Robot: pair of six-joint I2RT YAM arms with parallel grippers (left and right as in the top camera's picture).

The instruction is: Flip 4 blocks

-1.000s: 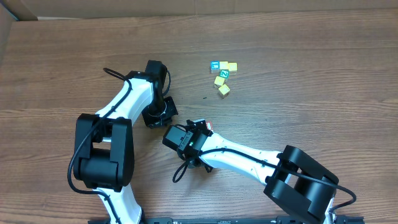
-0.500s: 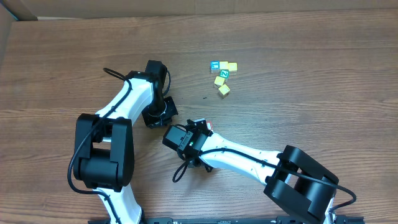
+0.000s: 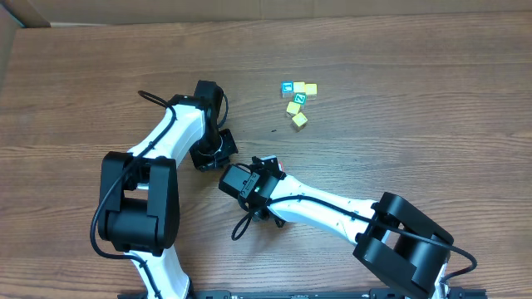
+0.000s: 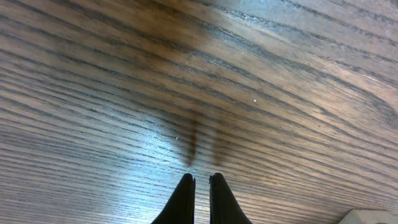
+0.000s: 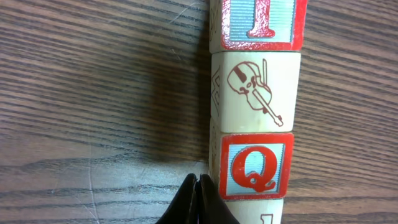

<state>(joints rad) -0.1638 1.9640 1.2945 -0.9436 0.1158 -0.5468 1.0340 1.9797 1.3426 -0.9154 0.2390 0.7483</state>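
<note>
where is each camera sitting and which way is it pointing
overhead: fixed above the table, looking straight down; both arms show, plus a cluster of coloured cubes.
left wrist: on the left arm, facing down at bare wood; only the shut left gripper shows.
right wrist: on the right arm, facing down at a row of blocks; the shut right gripper sits beside the Q block.
shared: overhead and both wrist views show the same wood tabletop.

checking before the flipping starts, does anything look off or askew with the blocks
Nothing stands out. The blocks lie in a straight, touching row beside the shut right gripper; the yellow cubes sit loosely clustered apart, nothing spilled.
</note>
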